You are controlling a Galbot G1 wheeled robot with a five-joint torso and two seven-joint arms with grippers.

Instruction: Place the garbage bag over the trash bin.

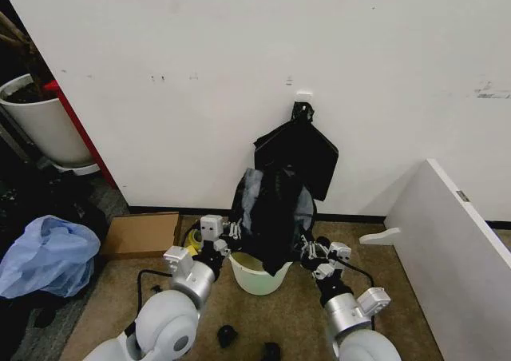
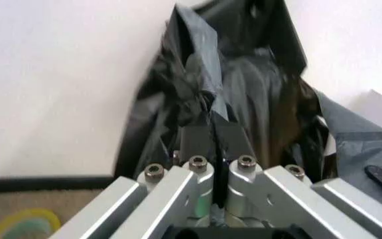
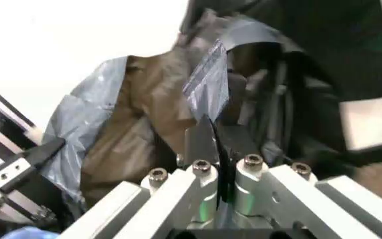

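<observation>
White wall behind, both tools (image 2: 212, 144) (image 3: 216, 142) clamped on garbage bag (image 1: 270, 209) above trash bin (image 1: 257, 275)

The head view is evenly and brightly lit, the white wall (image 1: 239, 65) plain and almost shadowless; only the far left corner falls dim. Straight lines bow slightly toward the edges. The garbage bag (image 1: 271, 209) shows grey sheen on its folds. In the left wrist view the wall is blown out to near white, the bag (image 2: 244, 99) smeared by motion blur at its upper edge, and the close metal fingers (image 2: 198, 149) soft. The right wrist view is also washed out at the top, the bag (image 3: 151, 99) lit through to brown-grey, everything slightly blurred.
</observation>
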